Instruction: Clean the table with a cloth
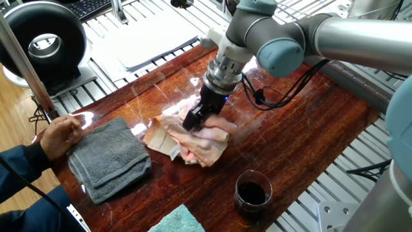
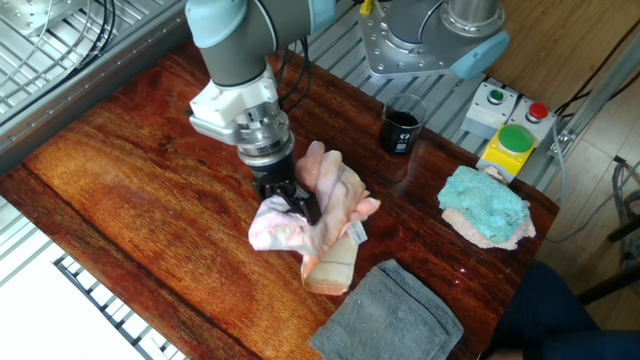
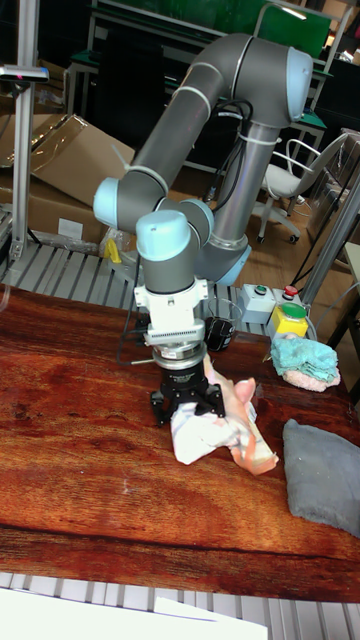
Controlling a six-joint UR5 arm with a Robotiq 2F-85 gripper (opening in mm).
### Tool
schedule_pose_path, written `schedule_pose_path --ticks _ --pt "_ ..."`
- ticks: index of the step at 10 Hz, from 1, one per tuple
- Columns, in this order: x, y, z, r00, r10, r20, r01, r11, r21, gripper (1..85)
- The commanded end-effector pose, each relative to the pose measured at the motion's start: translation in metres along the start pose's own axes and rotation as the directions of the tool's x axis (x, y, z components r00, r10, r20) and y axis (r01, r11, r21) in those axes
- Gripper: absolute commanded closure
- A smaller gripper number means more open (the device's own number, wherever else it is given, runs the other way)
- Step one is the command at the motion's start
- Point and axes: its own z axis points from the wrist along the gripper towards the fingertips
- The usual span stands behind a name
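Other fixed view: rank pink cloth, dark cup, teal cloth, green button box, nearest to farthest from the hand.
1. Pink cloth: bunched under the hand, touching it.
2. Dark cup: up and right of the hand, near the table's far edge.
3. Teal cloth: further right, at the table's corner.
4. Green button box: off the table, beyond the teal cloth.

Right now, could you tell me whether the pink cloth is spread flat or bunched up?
Bunched up: the cloth lies crumpled in folds on the table.

A robotics lab was indicated by an emergency-stop box (image 2: pixel 510 143), aluminium framing (image 1: pixel 161 16) and stacked cardboard boxes (image 3: pixel 65 160).
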Motion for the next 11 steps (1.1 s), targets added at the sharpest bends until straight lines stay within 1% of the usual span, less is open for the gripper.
schedule_pose_path --ticks 1,2,3,7,9,11 --pt "0.004 -0.017 -0.004 0.999 -0.051 -0.017 0.053 0.996 0.070 84.7" --pt "0.006 -0.018 -0.005 0.998 -0.053 -0.021 0.054 0.996 0.075 84.7" --pt "0.006 -0.021 -0.006 0.998 -0.066 -0.025 0.068 0.994 0.088 84.7" --pt "0.008 -0.044 -0.009 0.988 -0.146 -0.049 0.153 0.972 0.176 84.7" --pt "0.006 -0.061 -0.013 0.978 -0.196 -0.066 0.206 0.950 0.235 84.7" --pt "0.006 -0.074 -0.017 0.967 -0.241 -0.087 0.256 0.923 0.286 84.7"
